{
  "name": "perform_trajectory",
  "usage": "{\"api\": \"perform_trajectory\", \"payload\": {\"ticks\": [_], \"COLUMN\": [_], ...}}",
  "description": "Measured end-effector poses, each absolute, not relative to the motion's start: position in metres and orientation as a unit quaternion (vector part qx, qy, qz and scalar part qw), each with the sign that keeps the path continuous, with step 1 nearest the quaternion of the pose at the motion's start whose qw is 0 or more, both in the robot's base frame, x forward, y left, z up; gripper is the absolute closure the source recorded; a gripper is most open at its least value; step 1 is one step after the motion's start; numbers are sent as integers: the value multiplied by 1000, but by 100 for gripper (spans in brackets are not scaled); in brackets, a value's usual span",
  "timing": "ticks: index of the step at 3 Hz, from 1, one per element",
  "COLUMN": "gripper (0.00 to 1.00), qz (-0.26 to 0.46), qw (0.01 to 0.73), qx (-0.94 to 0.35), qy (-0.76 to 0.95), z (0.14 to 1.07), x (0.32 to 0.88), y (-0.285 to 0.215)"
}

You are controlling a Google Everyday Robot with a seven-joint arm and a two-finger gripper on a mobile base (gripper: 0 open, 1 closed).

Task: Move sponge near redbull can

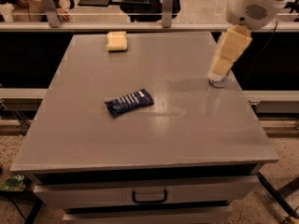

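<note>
The pale yellow sponge lies at the far left of the grey table, close to the back edge. The redbull can stands near the far right edge; only its silver base shows, the rest is hidden behind my gripper. My gripper hangs from the white arm at the upper right, directly in front of the can, and holds nothing that I can see. It is far to the right of the sponge.
A dark blue snack wrapper lies near the middle of the table. A drawer with a black handle sits under the front edge. A rail with metal posts runs behind the back edge.
</note>
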State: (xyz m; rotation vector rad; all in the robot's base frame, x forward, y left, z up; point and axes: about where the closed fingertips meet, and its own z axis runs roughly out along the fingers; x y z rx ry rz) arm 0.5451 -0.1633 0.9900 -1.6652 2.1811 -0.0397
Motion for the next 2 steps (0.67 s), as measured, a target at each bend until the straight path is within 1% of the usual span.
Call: {"api": "perform_trajectory", "payload": {"ticks": [2], "gripper": [0], "qz": [8], "qw": [228], "qx": [-532], "qy": [816], "z": [963], "x": [648], "y": [-104]}}
